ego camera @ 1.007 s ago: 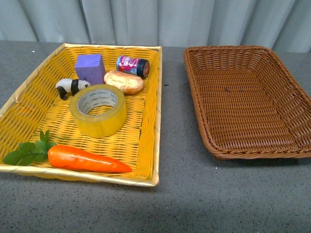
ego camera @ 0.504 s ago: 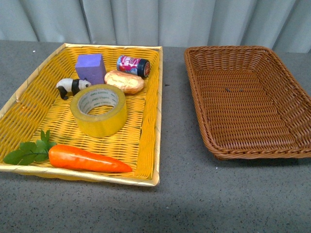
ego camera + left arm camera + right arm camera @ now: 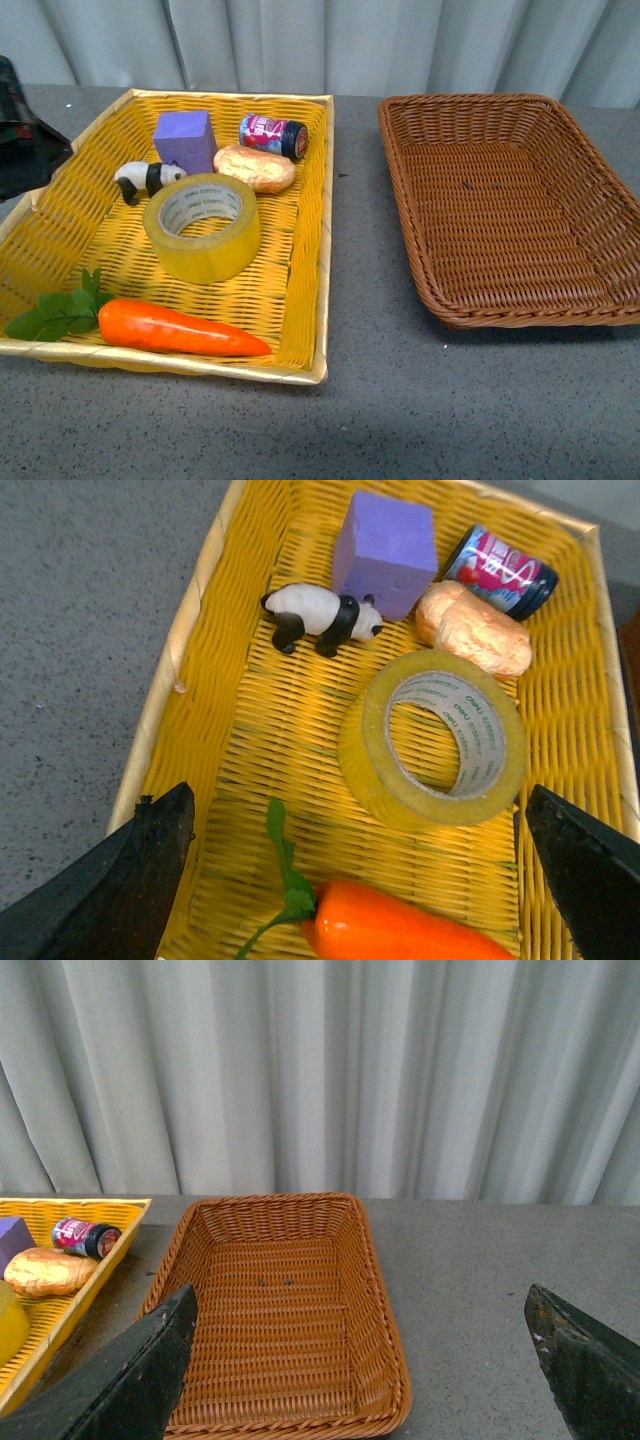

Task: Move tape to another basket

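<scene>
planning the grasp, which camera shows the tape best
The left wrist view: the tape is close and seen from above, its whole ring and printed core clear. The front view shows it whole but smaller and at a slant. The right wrist view catches only a yellow sliver at the frame edge.

Panda [image 3: 148,179] and bread [image 3: 255,167] crowd behind the tape [image 3: 202,228]; right side free.

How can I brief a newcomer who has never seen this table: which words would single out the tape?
Start at the yellow tray, left of the brown basket. Near its middle, between the panda figure behind and the carrot in front, lies the tape. It is the only ring there: a wide translucent yellow roll lying flat, with a white printed core.
</scene>
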